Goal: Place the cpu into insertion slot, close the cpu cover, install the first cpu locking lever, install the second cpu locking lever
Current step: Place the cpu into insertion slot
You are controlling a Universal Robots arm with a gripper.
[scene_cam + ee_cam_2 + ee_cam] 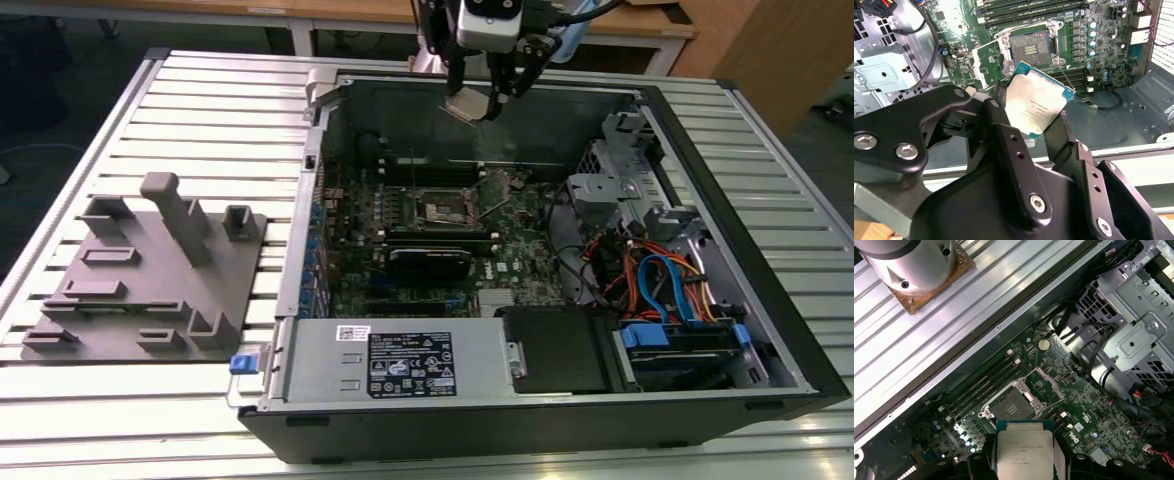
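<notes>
Gripper (pixel 1029 122) pinches the cpu (pixel 1038 100) by two opposite edges, metal top tilted. Beyond it, both wrist views show the insertion slot (pixel 1029 47) uncovered, the cpu cover (pixel 1046 386) swung open beside it. The exterior view adds the computer case (pixel 534 435) and a grey fixture plate (pixel 147 270) at its left.

The gripper (pixel 1030 117) is showing matte black linkage fingers (pixel 1014 165) with rounded edges, and silvery socket-head screws (pixel 906 151) are glinting at their pivots beside small open holes. In the exterior view its white-and-grey body (pixel 483 25) is carrying a dark cable (pixel 587 10) that is curving off to one side. In the first wrist view the arm's base (pixel 909 262) is appearing as a smooth silver cylinder on a square coppery-brown plate (pixel 963 264).
</notes>
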